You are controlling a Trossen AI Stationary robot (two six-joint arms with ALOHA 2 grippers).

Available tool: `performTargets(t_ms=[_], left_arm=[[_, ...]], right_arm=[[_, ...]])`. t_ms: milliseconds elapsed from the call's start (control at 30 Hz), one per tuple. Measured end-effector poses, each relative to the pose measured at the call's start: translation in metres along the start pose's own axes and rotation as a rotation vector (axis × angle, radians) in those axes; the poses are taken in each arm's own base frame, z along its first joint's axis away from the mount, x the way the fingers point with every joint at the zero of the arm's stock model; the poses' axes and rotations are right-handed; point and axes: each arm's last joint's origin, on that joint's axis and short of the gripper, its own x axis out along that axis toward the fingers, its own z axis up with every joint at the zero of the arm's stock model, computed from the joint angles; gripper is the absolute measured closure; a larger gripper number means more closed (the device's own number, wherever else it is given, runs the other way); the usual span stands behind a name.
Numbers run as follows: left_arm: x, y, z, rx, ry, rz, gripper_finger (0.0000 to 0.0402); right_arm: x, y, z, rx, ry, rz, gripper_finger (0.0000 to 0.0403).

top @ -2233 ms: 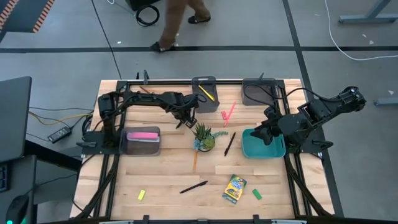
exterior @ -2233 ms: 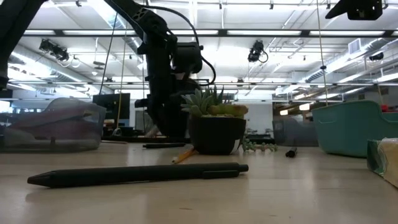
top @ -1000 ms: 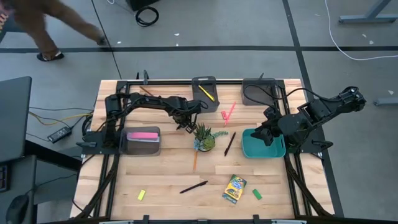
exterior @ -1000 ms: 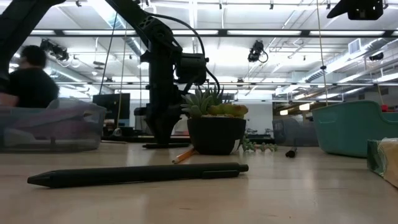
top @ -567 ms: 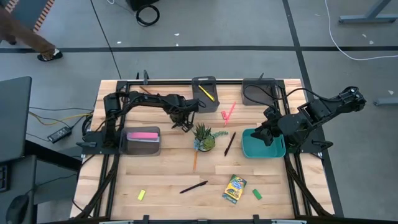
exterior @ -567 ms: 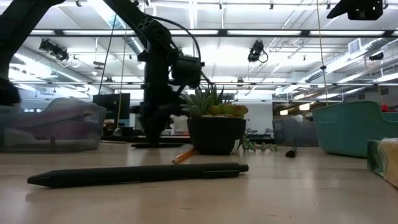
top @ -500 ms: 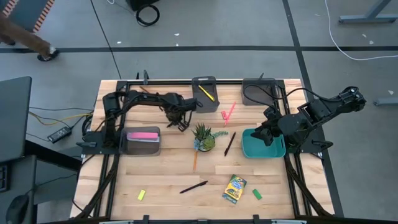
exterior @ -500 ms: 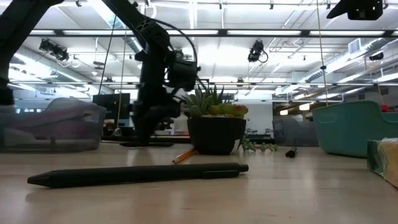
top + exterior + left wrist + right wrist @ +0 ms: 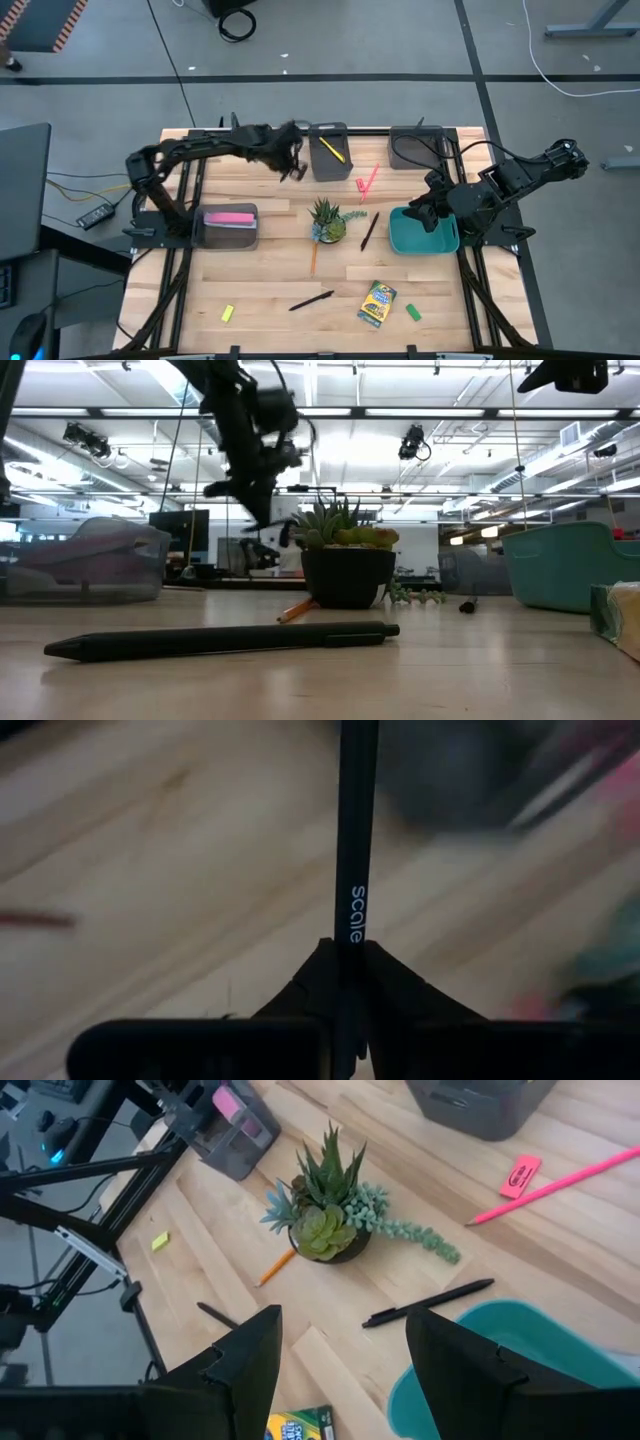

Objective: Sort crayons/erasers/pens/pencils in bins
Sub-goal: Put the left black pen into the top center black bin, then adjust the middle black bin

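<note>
Bins first: dark narrow grey bin (image 9: 329,150) at back edge, centre — one yellow pen (image 9: 332,150) lies diagonally in it. Second grey bin (image 9: 413,146) to its right, contents not discernible. Grey bin (image 9: 232,228) w/ long pink bar (image 9: 230,217) inside sits just right of the left arm's base. Teal bin (image 9: 424,232) on right side, under the right gripper (image 9: 428,213); inside can't be seen.

Left gripper (image 9: 293,160) is raised off the table, just left of the dark narrow bin. Fingers pinched nearly together on a black pen (image 9: 356,850) — wrist view shows the pen clamped between the fingertips, shaft running straight out away from the gripper, white lettering near the grip. In low view the gripper hangs high, above and left of the potted plant (image 9: 344,565).

Right gripper hovers over teal bin, fingers spread wide, nothing between them.

Loose on table: another black pen (image 9: 369,231) betw. plant and teal bin, long axis roughly front-to-back, slightly tilted. A third black pen (image 9: 312,300) near front, lying near-crosswise, left end lower. Orange pencil (image 9: 313,259) just in front of plant, pointing front-to-back. Pink pencil (image 9: 371,181) right of dark bin, diagonal, w/ red-pink eraser (image 9: 359,185) beside it. Crayon box (image 9: 377,304) at front, green eraser (image 9: 413,312) just right of it, yellow eraser (image 9: 227,313) front left.
</note>
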Motion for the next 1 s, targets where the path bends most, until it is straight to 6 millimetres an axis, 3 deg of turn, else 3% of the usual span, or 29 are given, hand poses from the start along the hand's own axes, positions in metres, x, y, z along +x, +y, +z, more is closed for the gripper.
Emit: performTargets(t_ms=[167,367,600,1000], left_arm=[[-0.012,-0.007,0.023,-0.198,-0.180,-0.200,0.0371],[0.004,-0.018,0.041,-0.342,-0.253,-0.376,0.0372],[0.035,-0.009,0.045,-0.423,-0.171,-0.356,0.0352],[0.040,0.009,0.057,-0.414,-0.187,-0.362,0.0306]], right_arm=[[0.000,0.000,0.000,0.002,-0.013,-0.006,0.0181],[0.000,0.000,0.001,0.028,-0.033,-0.015,0.0181],[0.000,-0.001,0.001,0.065,-0.035,-0.014,0.0181],[0.000,-0.001,0.002,0.116,-0.070,-0.028,0.0181]])
